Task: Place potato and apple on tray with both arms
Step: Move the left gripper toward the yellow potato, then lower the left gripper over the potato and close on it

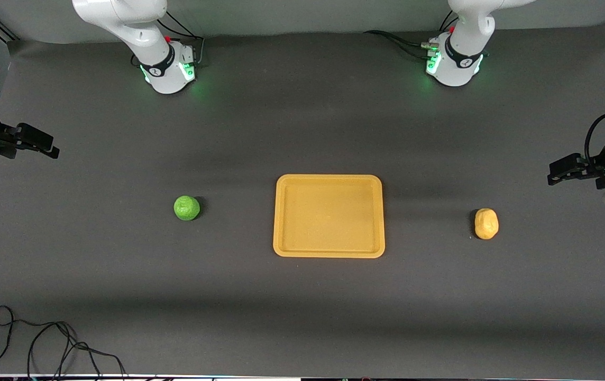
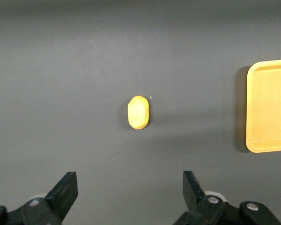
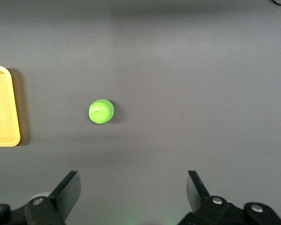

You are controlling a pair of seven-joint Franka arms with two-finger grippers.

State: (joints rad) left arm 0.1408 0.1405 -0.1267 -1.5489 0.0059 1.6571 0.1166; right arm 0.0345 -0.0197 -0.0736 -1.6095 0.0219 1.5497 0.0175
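The yellow-orange tray (image 1: pixel 329 216) lies empty mid-table. The green apple (image 1: pixel 186 207) sits on the mat beside it toward the right arm's end. The potato (image 1: pixel 486 223) sits beside it toward the left arm's end. My right gripper (image 1: pixel 53 152) is open and empty, raised at the right arm's end of the table, with the apple (image 3: pixel 101 111) and a tray corner (image 3: pixel 1 108) in its wrist view. My left gripper (image 1: pixel 552 177) is open and empty, raised at the left arm's end, with the potato (image 2: pixel 139 112) and the tray's edge (image 2: pixel 269 105) in its wrist view.
The two arm bases (image 1: pixel 167 69) (image 1: pixel 453 63) stand at the table's edge farthest from the front camera. A loose black cable (image 1: pixel 43 344) lies at the nearest edge toward the right arm's end. Dark mat surrounds the tray.
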